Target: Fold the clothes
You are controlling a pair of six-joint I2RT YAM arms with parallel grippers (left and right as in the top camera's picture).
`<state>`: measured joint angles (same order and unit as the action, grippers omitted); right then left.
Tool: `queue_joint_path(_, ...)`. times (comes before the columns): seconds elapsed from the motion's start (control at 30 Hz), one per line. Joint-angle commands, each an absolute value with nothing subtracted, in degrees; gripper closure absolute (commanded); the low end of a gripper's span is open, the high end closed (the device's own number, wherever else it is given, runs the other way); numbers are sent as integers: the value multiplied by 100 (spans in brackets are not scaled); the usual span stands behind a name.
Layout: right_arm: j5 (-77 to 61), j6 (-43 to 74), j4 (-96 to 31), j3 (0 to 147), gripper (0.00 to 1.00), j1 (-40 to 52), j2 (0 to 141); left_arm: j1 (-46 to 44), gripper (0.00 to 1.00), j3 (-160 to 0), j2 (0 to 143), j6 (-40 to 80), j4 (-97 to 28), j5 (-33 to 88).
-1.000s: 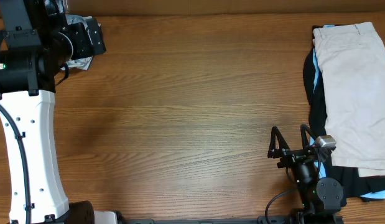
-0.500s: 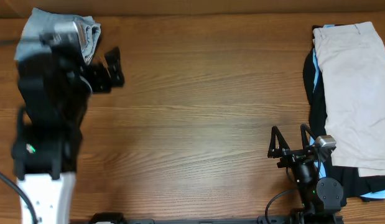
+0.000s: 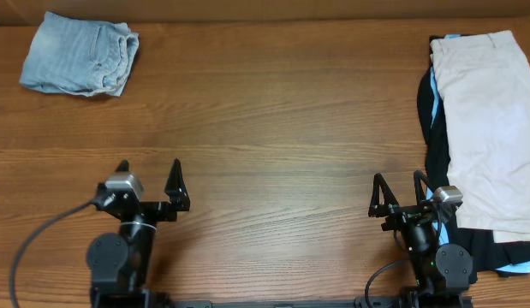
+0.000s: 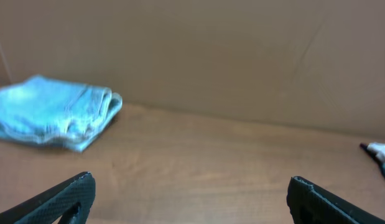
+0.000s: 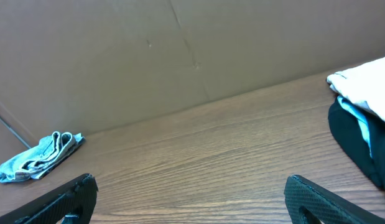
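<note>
Folded light-blue denim shorts (image 3: 79, 64) lie at the table's far left corner; they also show in the left wrist view (image 4: 52, 112) and small in the right wrist view (image 5: 37, 157). Beige shorts (image 3: 491, 128) lie flat on top of black and sky-blue garments (image 3: 433, 115) along the right edge, seen too in the right wrist view (image 5: 366, 78). My left gripper (image 3: 149, 174) is moving in the air near the front left, open and empty, far from the denim. At the front right my right gripper (image 3: 398, 184) is open and empty, just left of the pile.
A brown cardboard wall (image 4: 198, 50) runs along the back of the wooden table (image 3: 273, 128). Both arm bases sit at the front edge.
The left arm has pulled back from the far left corner to the front, leaving the folded denim shorts there. The right arm has not moved.
</note>
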<state>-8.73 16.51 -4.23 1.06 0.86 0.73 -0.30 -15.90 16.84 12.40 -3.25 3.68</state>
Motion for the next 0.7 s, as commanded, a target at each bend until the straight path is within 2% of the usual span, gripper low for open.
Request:
queue_joint_path(0.0,-860,1673,-397,47,0,123,30,-38,0,-862,1116,1601,-139,89)
queue_joint_path(0.17,-860,1673,-397,47,0,123,27,-36,0,-36,388,1872,231,86)
queue_joint_path(0.3,-860,1673,-397,47,0,123,27,-30,0,-30,16,1942,-355,-47)
queue_joint_path(0.67,-860,1673,-397,47,0,123,27,-32,0,-32,27,1758,-445,-16)
